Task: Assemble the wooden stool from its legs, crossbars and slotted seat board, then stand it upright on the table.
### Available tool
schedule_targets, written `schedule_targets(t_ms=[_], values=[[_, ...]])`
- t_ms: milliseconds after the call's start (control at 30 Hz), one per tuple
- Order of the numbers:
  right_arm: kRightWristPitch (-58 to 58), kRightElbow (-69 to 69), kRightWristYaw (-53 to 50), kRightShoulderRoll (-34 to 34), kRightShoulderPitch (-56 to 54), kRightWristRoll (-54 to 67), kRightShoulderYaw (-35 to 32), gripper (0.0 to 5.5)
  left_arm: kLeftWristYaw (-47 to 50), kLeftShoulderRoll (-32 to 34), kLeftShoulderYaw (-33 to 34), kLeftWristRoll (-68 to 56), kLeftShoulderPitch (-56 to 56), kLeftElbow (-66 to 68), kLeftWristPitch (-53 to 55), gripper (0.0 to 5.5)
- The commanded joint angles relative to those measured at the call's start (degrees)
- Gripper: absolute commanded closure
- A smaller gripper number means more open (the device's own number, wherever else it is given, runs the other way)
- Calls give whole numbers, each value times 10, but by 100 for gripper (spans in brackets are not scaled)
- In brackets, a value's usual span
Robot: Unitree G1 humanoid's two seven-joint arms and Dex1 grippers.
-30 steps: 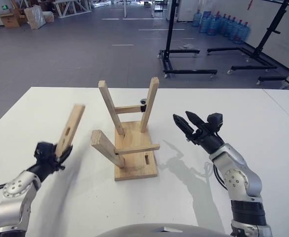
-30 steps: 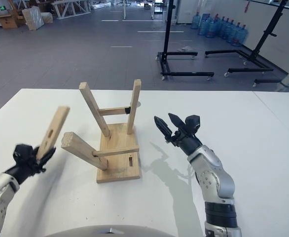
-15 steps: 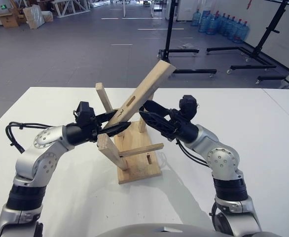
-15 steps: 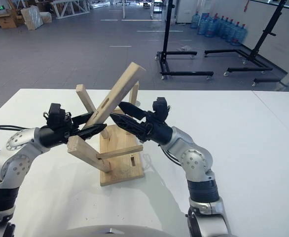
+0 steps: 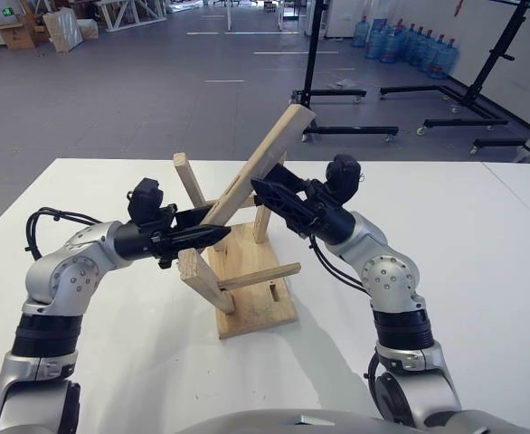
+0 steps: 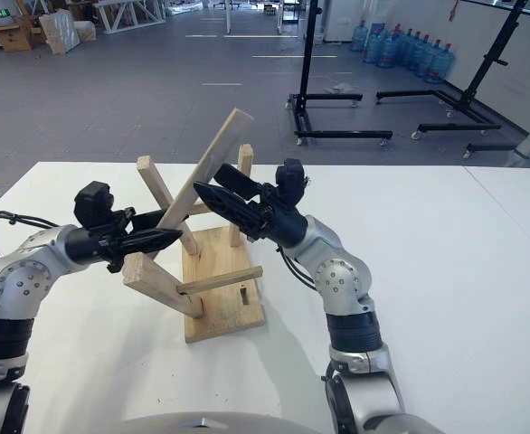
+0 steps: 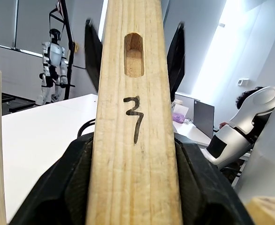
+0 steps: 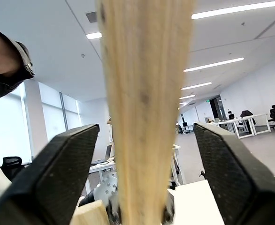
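The seat board [image 5: 258,315] lies flat on the white table [image 5: 482,262], underside up, and I place everything else from it. Three pale wooden legs stand up out of it: a thin one [image 5: 190,179] at its far left corner, another [image 5: 263,222] at its far right corner, and a thicker one [image 5: 201,279] leaning out over its near left edge. A crossbar [image 5: 260,275] runs from that thick leg across the board, and near the board's right edge I see a small open slot [image 5: 271,291].

Above the board's far end a fourth leg [image 5: 271,147] hangs tilted, its top leaning away and to the right. My left hand [image 5: 218,230], coming in from the board's left, is clamped on its lower part. My right hand [image 5: 262,190], from the board's right, has its fingers [image 8: 62,185] spread either side of the leg with gaps showing, so it grips nothing.

On that leg I read a handwritten "3" [image 7: 133,119] just below an oblong mortise [image 7: 133,55] (dark marker, a bit crooked).

Beyond the table lie grey floor, black wheeled frames [image 5: 342,93] and blue water bottles [image 5: 408,43].
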Motion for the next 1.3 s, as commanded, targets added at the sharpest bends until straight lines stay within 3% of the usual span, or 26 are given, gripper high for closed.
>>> schedule_targets(t_ms=[33,200,400,433,533,800,1067,1300], values=[[3,-10,-1,7,-19,7,-2,259,-18,7,-13,22,-17,12,4,346],[2,-7,-1,13,-21,4,-2,345,-34,4,-7,28,-26,27,4,346],[-7,-7,-2,9,-17,-6,-6,345,-24,-10,5,35,-32,45,-5,346],[-13,-7,0,9,-18,-9,-7,345,-16,-15,8,38,-35,50,-8,309],[-54,6,-7,8,-32,-34,-29,345,23,-32,23,52,-40,67,-23,266],[-74,130,141,-189,-82,-106,-82,345,46,-6,132,24,61,34,-22,147],[-92,225,272,-253,-71,-172,-43,345,82,-25,196,-16,114,-3,-21,142],[-72,216,367,-315,-9,-205,-5,345,149,-35,236,-39,113,-3,-25,142]])
